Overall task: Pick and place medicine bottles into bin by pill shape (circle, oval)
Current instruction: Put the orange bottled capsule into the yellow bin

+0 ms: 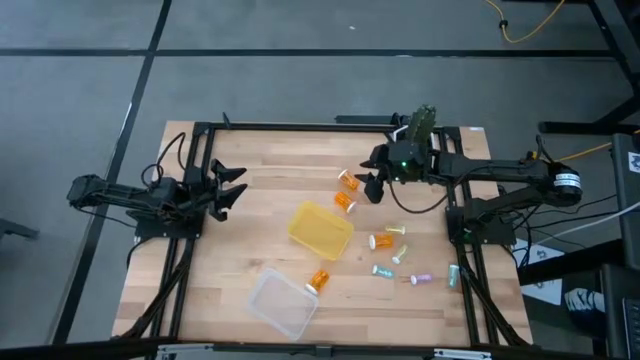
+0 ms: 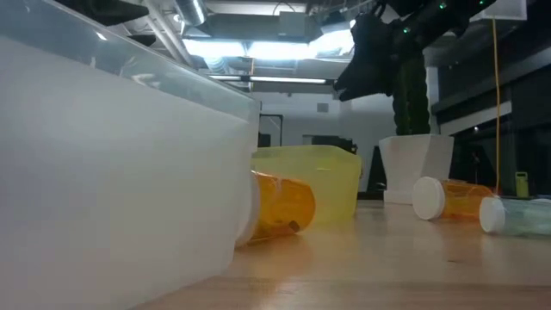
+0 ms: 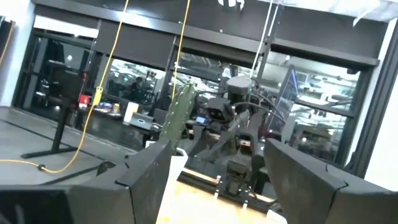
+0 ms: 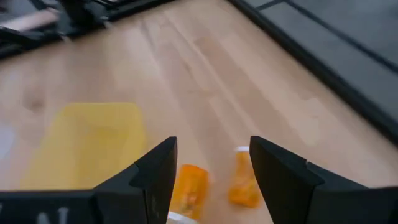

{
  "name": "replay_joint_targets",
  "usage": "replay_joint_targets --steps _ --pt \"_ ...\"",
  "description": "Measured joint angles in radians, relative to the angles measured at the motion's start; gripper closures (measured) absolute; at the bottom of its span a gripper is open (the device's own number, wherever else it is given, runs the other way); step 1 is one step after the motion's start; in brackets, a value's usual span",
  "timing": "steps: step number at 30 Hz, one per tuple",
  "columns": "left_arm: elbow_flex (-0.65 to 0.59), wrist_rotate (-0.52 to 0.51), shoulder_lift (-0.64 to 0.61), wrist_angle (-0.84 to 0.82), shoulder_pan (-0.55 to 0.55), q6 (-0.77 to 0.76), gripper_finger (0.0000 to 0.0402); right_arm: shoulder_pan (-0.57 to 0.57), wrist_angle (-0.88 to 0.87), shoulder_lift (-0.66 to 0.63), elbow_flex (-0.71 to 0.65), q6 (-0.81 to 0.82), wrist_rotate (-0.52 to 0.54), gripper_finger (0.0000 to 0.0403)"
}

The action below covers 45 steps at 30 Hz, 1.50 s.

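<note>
Right gripper (image 4: 211, 171): fingers spread, empty, above two orange bottles (image 4: 244, 180). Descend centred on one, clear of neighbour. Left gripper (image 1: 232, 187): spread, idle.

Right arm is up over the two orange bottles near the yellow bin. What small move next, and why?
Probably lower the right gripper straight down onto one orange bottle. Its jaws stand open and empty above the table, and the two orange bottles lie just below them, beside the yellow bin. The left gripper waits at the table's left.
</note>
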Motion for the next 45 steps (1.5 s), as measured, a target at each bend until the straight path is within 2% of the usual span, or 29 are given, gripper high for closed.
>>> replay_joint_targets --steps 5,7,11,16,23,28,39,45 --pt "0.000 0.013 0.000 0.000 0.000 -0.096 0.0151 0.009 0.013 -0.001 0.000 0.061 -0.038 0.0198" --pt "0.000 0.047 0.000 0.000 0.000 -0.120 0.0151 0.020 0.016 -0.001 0.000 0.081 -0.038 0.0198" --pt "0.000 0.172 0.000 0.000 0.000 -0.129 0.0151 0.056 0.020 -0.001 0.000 0.127 -0.038 0.0198" --pt "0.000 0.342 0.011 -0.023 -0.001 -0.128 0.0153 0.107 0.032 -0.002 0.000 0.086 0.017 0.0198" --pt "0.000 0.362 0.017 -0.092 -0.001 -0.070 0.0158 0.150 0.032 0.003 0.000 0.072 0.022 0.0198" --pt "0.000 0.369 0.016 -0.085 -0.001 -0.045 0.0159 0.160 0.045 0.003 0.000 0.072 0.022 0.0198" --pt "0.000 0.477 0.016 -0.090 -0.005 -0.155 0.0159 0.160 0.129 0.026 -0.001 0.128 0.015 0.0198" --pt "0.000 0.464 0.027 -0.090 -0.080 -0.204 0.0159 0.160 0.185 0.083 0.000 0.126 0.015 0.0198"
